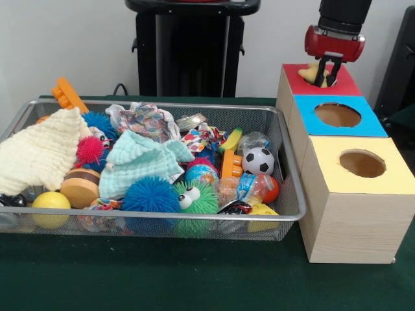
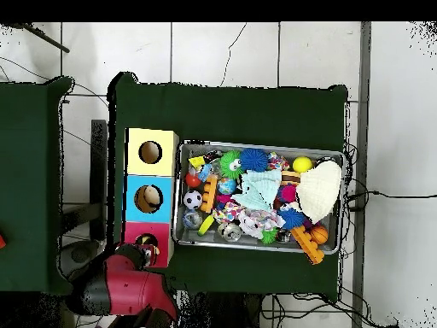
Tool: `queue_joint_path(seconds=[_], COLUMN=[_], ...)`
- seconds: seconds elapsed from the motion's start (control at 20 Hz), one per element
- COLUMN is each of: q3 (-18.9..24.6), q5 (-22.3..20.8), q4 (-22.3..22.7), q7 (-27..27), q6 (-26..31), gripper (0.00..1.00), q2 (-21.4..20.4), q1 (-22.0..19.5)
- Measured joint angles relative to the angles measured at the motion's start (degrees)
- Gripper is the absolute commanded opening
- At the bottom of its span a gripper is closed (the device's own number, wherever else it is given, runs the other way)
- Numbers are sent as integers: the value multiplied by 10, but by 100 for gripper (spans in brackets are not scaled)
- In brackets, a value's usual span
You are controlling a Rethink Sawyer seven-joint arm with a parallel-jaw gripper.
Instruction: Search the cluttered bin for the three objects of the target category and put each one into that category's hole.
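The green worktop (image 1: 194, 272) carries a wire mesh bin (image 1: 285, 162) heaped with toys and cloths, and beside it a wooden sorting box (image 1: 353, 227) with 3 coloured tops, each with a round hole: red nearest me, blue in the middle, yellow at the far end.

The red and black arm comes down over the near end, and its jaws (image 1: 326, 72) hang directly above the red top (image 1: 343, 84), right over its hole; the arm hides only part of the hole from the front. Between the jaws sits a small yellow toy (image 1: 314, 70), its shape too small to name, and they look clenched on it, with the toy sticking out toward the bin side. From overhead, the gripper (image 2: 147, 250) lines up with the red hole (image 2: 147, 243).

So the thing in hand lies straight above its target, with nothing but a short drop between. I judge that the coming move needs only a release, perhaps after a slight lowering. The risk is that the toy's protruding side catches the rim.
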Motion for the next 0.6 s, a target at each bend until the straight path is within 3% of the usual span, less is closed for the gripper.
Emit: queue_joint_path(seconds=[0.15, 0.2, 0.6], q3=[0, 0, -1], q5=[0, 0, 0], q4=[0, 0, 0], q7=[0, 0, 0], q6=[0, 0, 0], gripper=[0, 100, 100], q2=[0, 0, 1], q1=[0, 0, -1])
